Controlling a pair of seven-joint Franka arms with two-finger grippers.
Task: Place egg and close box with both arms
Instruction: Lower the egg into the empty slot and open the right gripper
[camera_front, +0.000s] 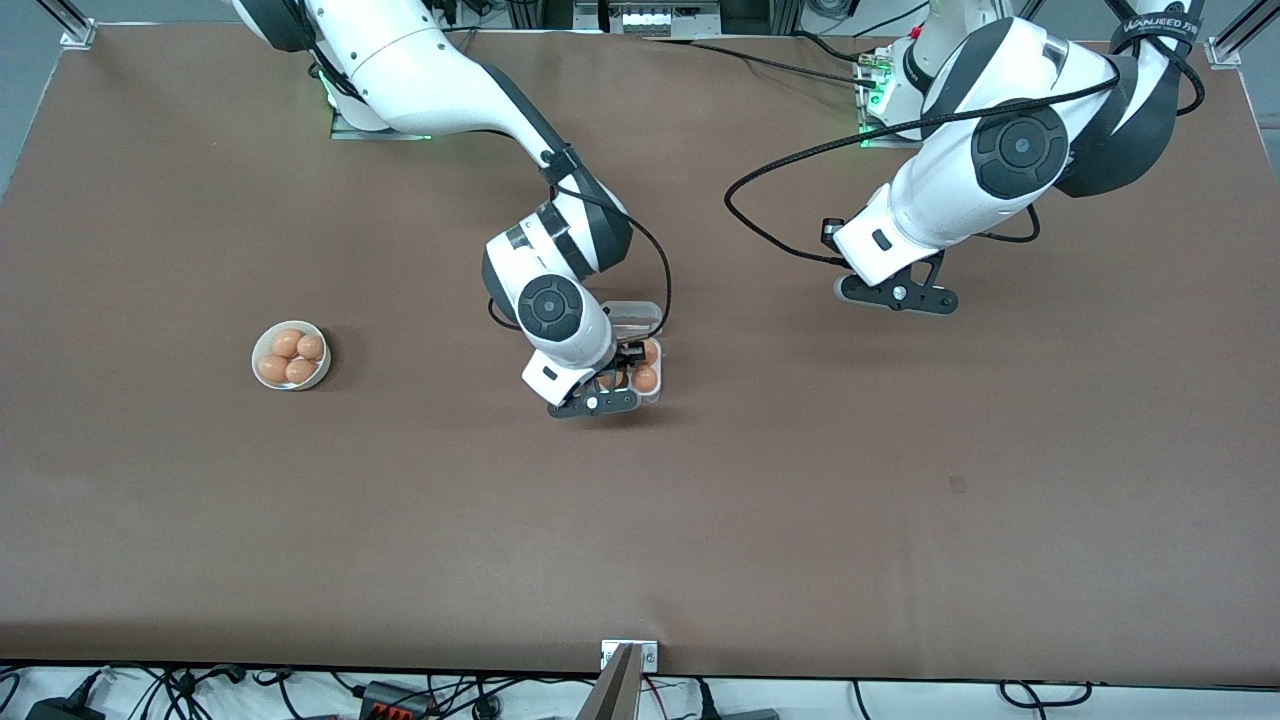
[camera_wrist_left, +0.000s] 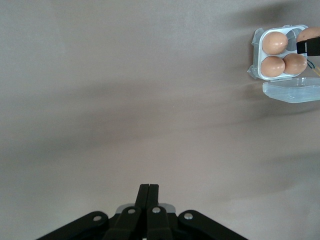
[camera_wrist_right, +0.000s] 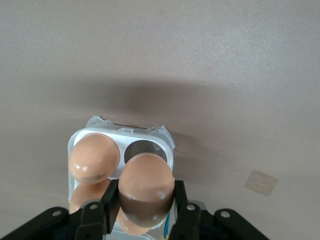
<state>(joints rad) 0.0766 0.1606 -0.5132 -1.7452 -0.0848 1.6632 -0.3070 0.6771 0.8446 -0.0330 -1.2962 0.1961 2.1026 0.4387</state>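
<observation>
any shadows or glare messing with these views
Front view: even light, soft shadows under both arms, sheen on their white shells. Right wrist view: broad shadow on the table above the box; small highlight on the held egg. Left wrist view: faint banded shadows, no glare.

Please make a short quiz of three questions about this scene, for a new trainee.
1. True or false: the right gripper is shut on an egg above the box.
2. How many eggs already sit in the box's cells? A) one B) three C) four
3. Fill in: the other four eggs lie in a white ____ toward the right arm's end of the table.

Key:
1. True. The egg hangs over the one empty cell.
2. B. Three eggs show in the left wrist view; the lid is open.
3. bowl. The left gripper, shut, waits over bare table.
</observation>
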